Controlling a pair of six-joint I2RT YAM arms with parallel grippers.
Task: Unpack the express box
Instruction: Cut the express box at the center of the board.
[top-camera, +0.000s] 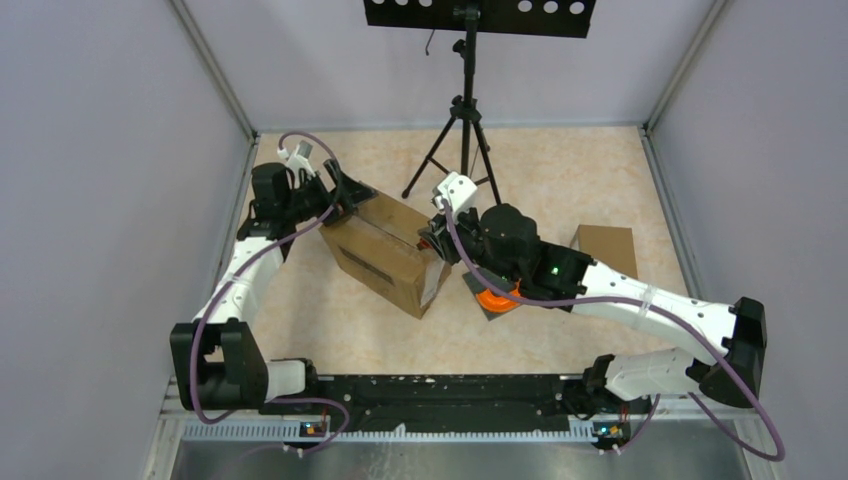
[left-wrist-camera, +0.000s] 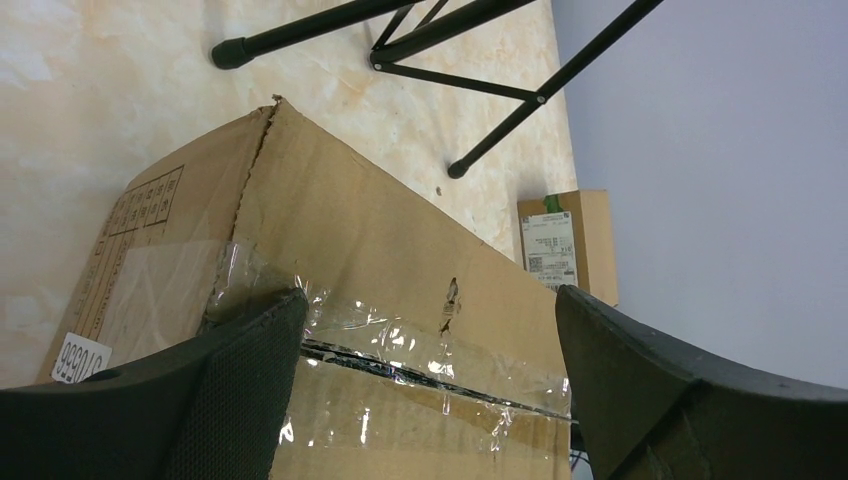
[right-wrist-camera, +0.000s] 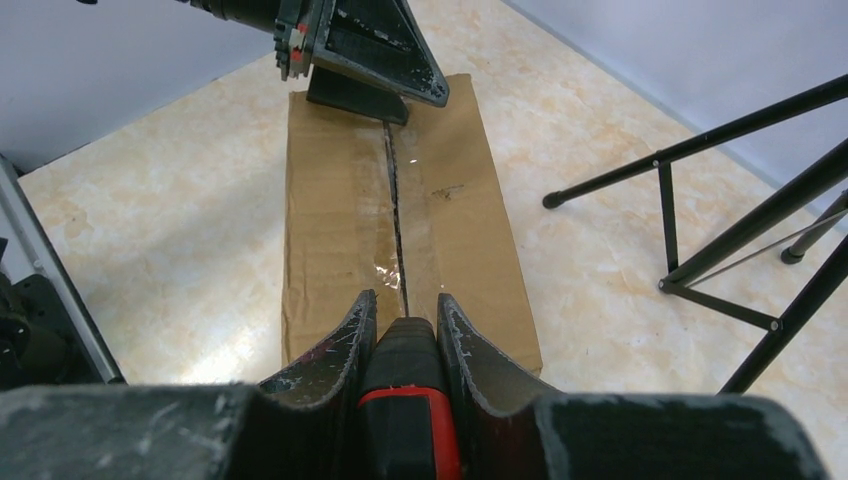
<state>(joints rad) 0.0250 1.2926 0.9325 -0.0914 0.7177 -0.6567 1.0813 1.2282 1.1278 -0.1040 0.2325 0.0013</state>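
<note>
The brown cardboard express box (top-camera: 385, 250) lies at an angle in the middle of the floor. Clear tape runs along its top seam, with a dark slit down the seam (right-wrist-camera: 397, 215). My left gripper (top-camera: 345, 195) is open at the box's far end, and its fingers (left-wrist-camera: 250, 360) stand on either side of the taped seam (left-wrist-camera: 420, 375). My right gripper (right-wrist-camera: 400, 305) is shut on a black and red knife (right-wrist-camera: 405, 385). The knife tip is at the near end of the seam. The left gripper also shows in the right wrist view (right-wrist-camera: 360, 55).
A black tripod (top-camera: 462, 130) stands just behind the box, with its legs spread on the floor. A small labelled cardboard box (top-camera: 605, 250) lies at the right. An orange object (top-camera: 495, 298) sits on a dark pad under my right arm. Grey walls enclose both sides.
</note>
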